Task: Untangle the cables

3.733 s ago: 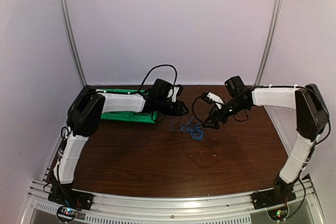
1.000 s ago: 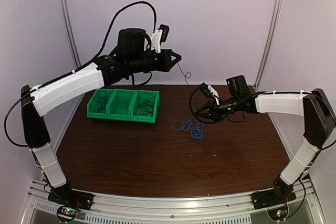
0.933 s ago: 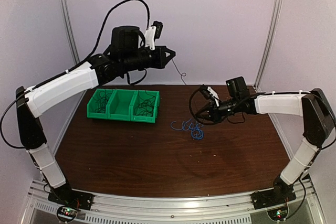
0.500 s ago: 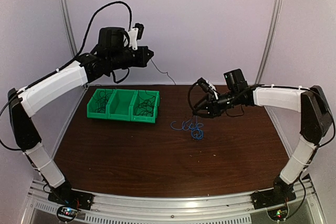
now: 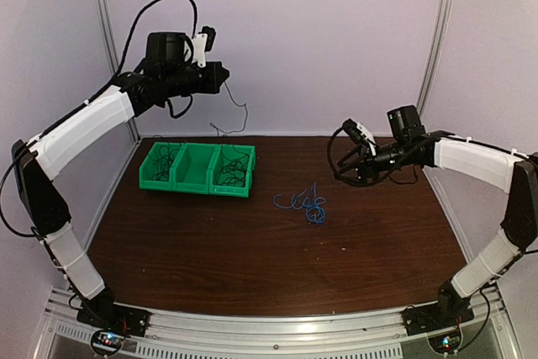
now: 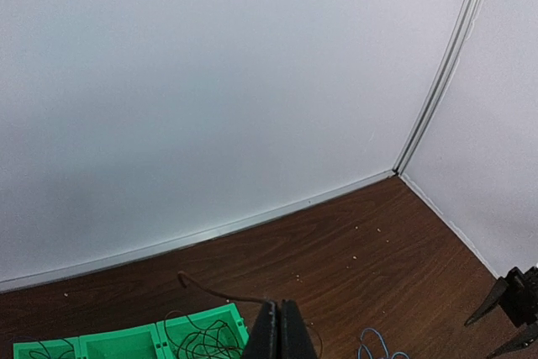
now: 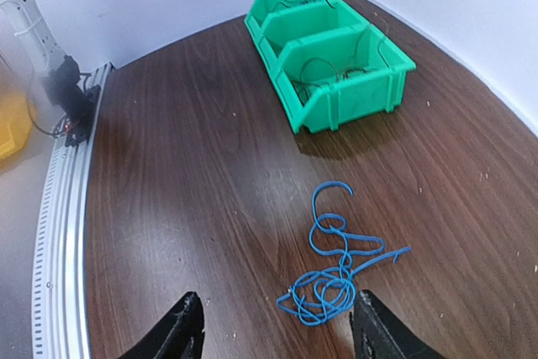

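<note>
— Nearest first: where are the blue cables [image 5: 308,205]?
— In a loose tangle on the dark wooden desk [image 5: 252,266], about the middle of the top view, well apart from everything else.
— And the right pincer [image 5: 343,172]?
— Right of that tangle, hovering above the desk, its jaws spread with nothing between them.
— Farther back?
— At centre left, a green three-compartment bin [image 5: 197,176] with thin black cables [image 5: 236,166] heaped inside.
— The left pincer [image 5: 225,77]?
— High in the upper left, above the bin. Its fingers [image 6: 271,334] are pressed together, pinching one black cable [image 6: 220,294] that dangles over the bin's right end.
</note>
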You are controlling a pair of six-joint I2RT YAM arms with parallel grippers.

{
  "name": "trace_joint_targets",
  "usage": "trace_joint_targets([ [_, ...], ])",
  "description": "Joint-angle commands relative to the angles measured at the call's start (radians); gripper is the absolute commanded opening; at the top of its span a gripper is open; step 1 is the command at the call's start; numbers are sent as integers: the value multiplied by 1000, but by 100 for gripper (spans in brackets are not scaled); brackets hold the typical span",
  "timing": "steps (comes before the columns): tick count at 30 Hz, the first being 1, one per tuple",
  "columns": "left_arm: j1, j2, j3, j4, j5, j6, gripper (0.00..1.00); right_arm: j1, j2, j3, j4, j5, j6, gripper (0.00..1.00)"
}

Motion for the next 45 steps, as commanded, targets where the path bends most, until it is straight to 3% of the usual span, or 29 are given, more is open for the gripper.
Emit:
trace_joint_targets([
  [1,17,11,68,1,3,39,0,-10,-44,-125,70,93,-39,62],
  [34,43,96,-153,47,9,24,0,-21,14,-134,39,106,-101,62],
  [45,77,219,-191,138,-52,63,0,-21,31,-128,24,103,-109,62],
])
